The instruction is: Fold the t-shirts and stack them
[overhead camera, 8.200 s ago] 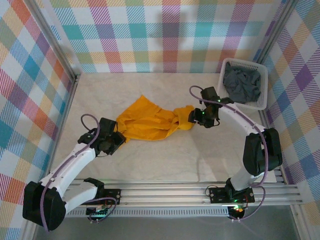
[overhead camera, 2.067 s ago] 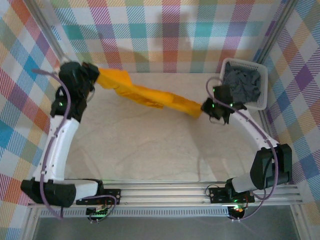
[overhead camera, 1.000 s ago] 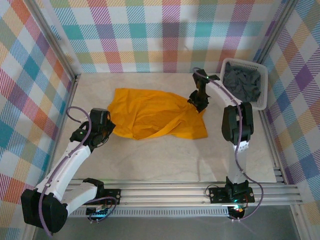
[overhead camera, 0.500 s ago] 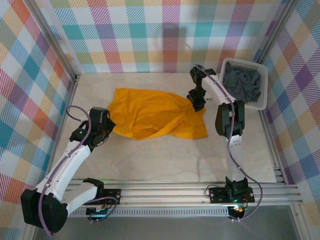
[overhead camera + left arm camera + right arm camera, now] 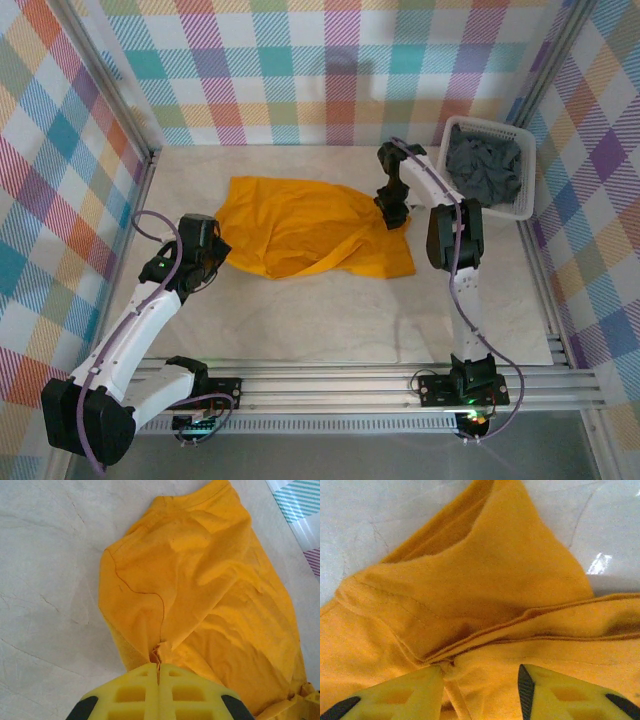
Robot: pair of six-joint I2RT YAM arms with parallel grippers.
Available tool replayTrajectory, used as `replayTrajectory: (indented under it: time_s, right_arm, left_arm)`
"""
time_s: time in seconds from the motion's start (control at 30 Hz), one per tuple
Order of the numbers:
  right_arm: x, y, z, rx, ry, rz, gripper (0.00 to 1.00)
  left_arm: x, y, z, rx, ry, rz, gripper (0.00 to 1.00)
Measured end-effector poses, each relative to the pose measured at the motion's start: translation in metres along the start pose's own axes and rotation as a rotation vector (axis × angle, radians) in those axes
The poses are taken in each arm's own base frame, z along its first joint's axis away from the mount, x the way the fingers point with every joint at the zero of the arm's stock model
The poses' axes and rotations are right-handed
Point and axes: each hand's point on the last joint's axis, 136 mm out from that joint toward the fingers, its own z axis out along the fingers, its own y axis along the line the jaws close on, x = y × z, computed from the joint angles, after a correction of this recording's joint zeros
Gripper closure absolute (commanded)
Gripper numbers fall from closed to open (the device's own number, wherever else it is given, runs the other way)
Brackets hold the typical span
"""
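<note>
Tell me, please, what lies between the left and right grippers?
The bright orange-yellow cloth t-shirt, spread out, fills that whole stretch, as the top view shows.

Count of grey t-shirts (image 5: 484,165) in basket (image 5: 488,122) unclear; orange t-shirt (image 5: 310,225) corner beneath right claw (image 5: 392,208).

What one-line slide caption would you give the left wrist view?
Left gripper shut on a pinch of the orange t-shirt, which lies spread on the pale table.

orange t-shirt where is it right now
Top external view: the orange t-shirt lies spread mid-table, left of the white basket, between the left claw and the right claw.
</note>
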Motion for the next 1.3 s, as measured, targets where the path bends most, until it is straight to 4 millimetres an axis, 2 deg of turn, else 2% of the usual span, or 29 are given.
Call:
replayTrajectory:
  time_s: [0.13,0.23,0.27,0.3,0.4,0.47,0.7,0.87,0.97,1.1,1.2,1.3]
  right_arm:
    - [-0.003,0.002,0.0,-0.007,-0.007,0.013,0.64]
    - [-0.006,0.002,0.0,-0.01,-0.016,0.019,0.74]
    - [-0.007,0.003,0.0,-0.014,-0.019,0.022,0.73]
    - [-0.008,0.004,0.0,-0.017,-0.023,0.024,0.71]
    - [-0.01,0.006,0.001,-0.025,-0.03,0.024,0.56]
    - [-0.012,0.007,0.001,-0.03,-0.034,0.027,0.51]
    - [-0.011,0.011,0.003,-0.049,-0.025,0.028,0.48]
    - [-0.008,0.012,0.003,-0.054,-0.006,0.037,0.53]
    - [-0.007,0.011,0.005,-0.049,0.0,0.052,0.65]
    - [-0.007,0.004,0.012,-0.024,0.004,0.06,0.74]
    - [-0.007,-0.001,0.014,-0.012,0.004,0.062,0.77]
    - [-0.006,-0.003,0.007,-0.02,0.003,0.062,0.76]
  left_arm:
    - [0.0,0.0,0.0,0.0,0.0,0.003,1.0]
    - [0.0,0.0,0.0,-0.001,0.001,0.003,1.0]
    - [0.0,0.0,0.001,-0.002,0.001,0.004,1.0]
    - [0.0,0.0,0.001,-0.003,0.002,0.004,1.0]
    - [0.001,0.001,0.003,-0.01,0.006,0.006,1.0]
    - [0.001,0.001,0.004,-0.012,0.007,0.006,1.0]
    - [0.0,-0.001,0.003,-0.007,0.005,0.005,1.0]
    - [0.0,-0.001,0.003,-0.006,0.004,0.005,1.0]
    - [0.0,-0.001,0.003,-0.006,0.004,0.005,1.0]
    - [0.0,-0.001,0.003,-0.006,0.004,0.005,1.0]
    - [0.0,-0.001,0.003,-0.006,0.004,0.005,1.0]
    - [0.0,-0.001,0.004,-0.008,0.005,0.005,1.0]
